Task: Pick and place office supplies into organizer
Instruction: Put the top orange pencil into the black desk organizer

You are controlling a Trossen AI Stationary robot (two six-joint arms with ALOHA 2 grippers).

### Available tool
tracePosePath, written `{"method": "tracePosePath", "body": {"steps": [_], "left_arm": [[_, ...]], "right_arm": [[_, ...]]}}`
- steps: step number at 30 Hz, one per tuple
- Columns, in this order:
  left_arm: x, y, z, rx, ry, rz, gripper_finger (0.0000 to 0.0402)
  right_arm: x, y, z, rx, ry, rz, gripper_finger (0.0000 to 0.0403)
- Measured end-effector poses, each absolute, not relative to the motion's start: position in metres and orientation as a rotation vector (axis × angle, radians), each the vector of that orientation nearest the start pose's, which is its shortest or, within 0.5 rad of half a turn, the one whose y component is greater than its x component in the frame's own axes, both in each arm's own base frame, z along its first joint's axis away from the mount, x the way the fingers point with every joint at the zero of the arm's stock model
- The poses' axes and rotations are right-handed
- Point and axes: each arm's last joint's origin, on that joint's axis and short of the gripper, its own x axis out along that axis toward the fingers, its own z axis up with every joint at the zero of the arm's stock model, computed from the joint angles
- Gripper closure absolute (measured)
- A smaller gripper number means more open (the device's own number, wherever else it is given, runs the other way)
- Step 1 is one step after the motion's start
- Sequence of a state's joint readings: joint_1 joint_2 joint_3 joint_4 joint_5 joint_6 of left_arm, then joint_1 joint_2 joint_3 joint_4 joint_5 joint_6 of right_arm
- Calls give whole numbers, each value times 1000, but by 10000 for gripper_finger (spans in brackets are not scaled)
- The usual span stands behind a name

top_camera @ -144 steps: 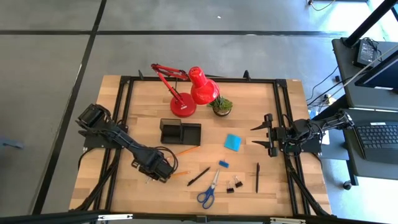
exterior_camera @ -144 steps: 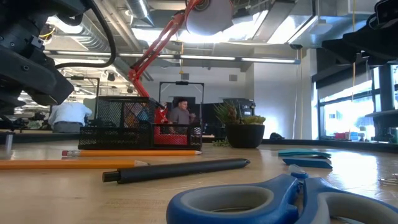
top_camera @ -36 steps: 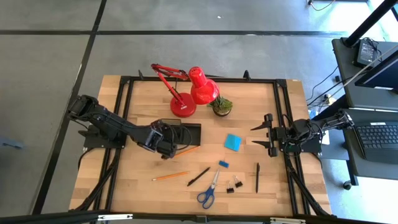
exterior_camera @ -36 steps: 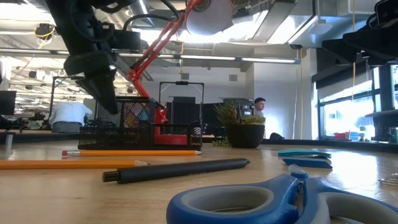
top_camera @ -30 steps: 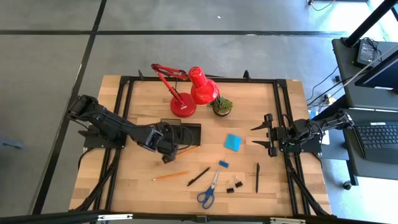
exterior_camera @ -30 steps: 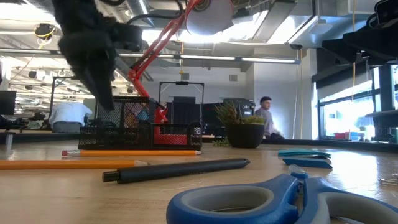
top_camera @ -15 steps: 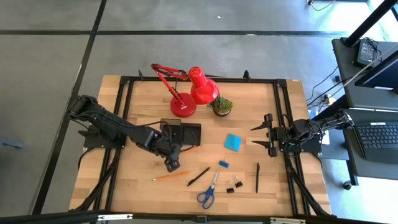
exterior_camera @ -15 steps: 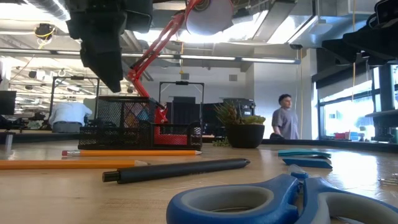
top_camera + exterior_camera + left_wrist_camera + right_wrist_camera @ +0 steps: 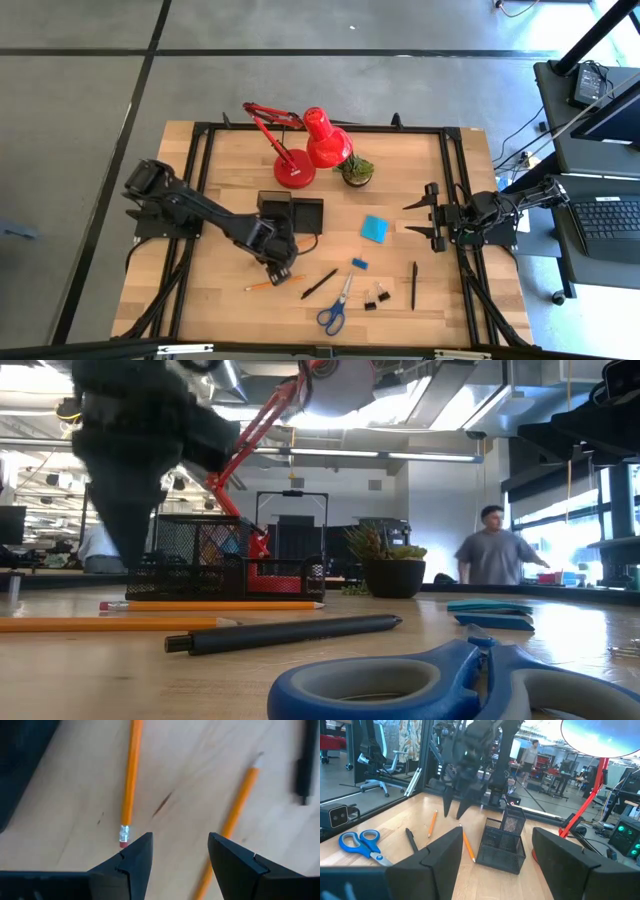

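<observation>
My left gripper [image 9: 281, 263] [image 9: 177, 845] is open and points down over the table in front of the black organizer [image 9: 290, 212]. It touches nothing. In the left wrist view its fingers stand between two orange pencils: one [image 9: 129, 785] with its eraser end beside one finger, the other [image 9: 232, 820] beside the other finger. In the high view one pencil [image 9: 303, 241] lies by the organizer and the other [image 9: 272, 284] nearer the near edge. The low view shows this gripper [image 9: 135, 500] as a dark blur. My right gripper [image 9: 408, 220] [image 9: 495, 852] waits open at the table's right side.
Toward the near edge lie a black pen [image 9: 319, 283], blue-handled scissors [image 9: 335, 308], binder clips [image 9: 377, 296], a small blue eraser [image 9: 359, 263] and a second pen [image 9: 414, 285]. A blue note pad [image 9: 375, 228] lies centre-right. The red lamp [image 9: 300, 150] and potted plant [image 9: 357, 170] stand behind the organizer.
My left gripper has moved up a little and to the right, toward the organizer, and now hangs low over the two pencils. A person has walked across the room behind the table. Nothing on the table has moved.
</observation>
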State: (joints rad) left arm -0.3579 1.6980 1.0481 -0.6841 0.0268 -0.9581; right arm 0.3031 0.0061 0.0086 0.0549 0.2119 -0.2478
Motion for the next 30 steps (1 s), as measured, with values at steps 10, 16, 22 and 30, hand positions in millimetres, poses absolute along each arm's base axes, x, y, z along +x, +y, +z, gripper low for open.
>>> {"method": "tracePosePath", "body": {"steps": [10,16,22,30], "left_arm": [[286,-106,168,-526,1448,390,217],[288,-102,171,-475,1434,407,217],[289,-98,170,-438,1423,410,217],[289,-99,170,-443,1429,401,217]], "right_arm": [[94,23,171,-232,-66,84,161],[94,23,171,-229,-66,84,161],[94,23,171,-226,-66,84,161],[94,23,171,-225,-66,84,161]]}}
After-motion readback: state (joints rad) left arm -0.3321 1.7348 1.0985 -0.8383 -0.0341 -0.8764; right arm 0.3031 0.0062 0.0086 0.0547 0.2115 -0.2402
